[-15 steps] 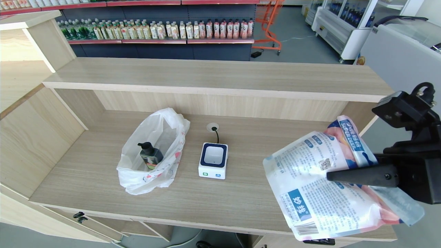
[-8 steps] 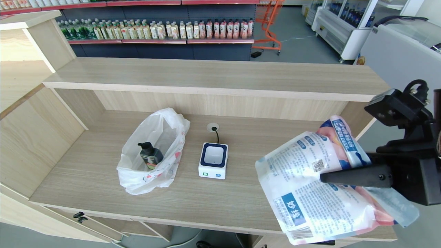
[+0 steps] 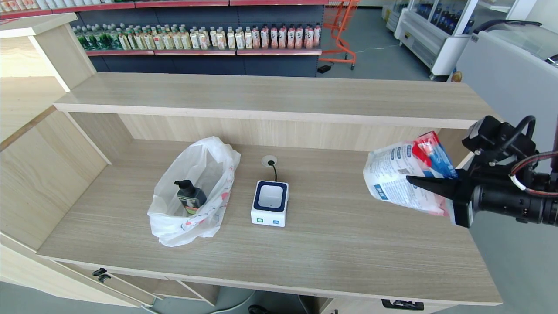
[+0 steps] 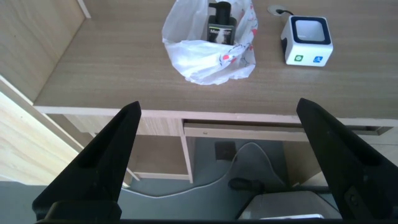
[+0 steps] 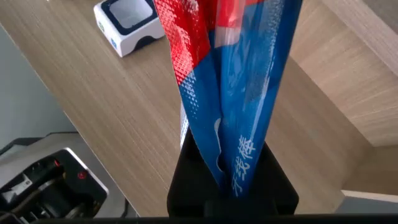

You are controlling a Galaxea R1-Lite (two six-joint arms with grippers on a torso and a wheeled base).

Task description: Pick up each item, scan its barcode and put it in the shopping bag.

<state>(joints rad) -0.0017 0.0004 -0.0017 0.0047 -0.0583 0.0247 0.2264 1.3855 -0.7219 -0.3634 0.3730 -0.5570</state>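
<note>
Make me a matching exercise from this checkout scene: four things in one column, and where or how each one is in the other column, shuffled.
1 pump bottle
2 scanner
3 printed pouch
4 left gripper

A clamped in the right gripper over the right end of the counter
B open, holding nothing
C inside the shopping bag
D standing on the counter beside the shopping bag

Pairs: 1-C, 2-D, 3-A, 4-B
</note>
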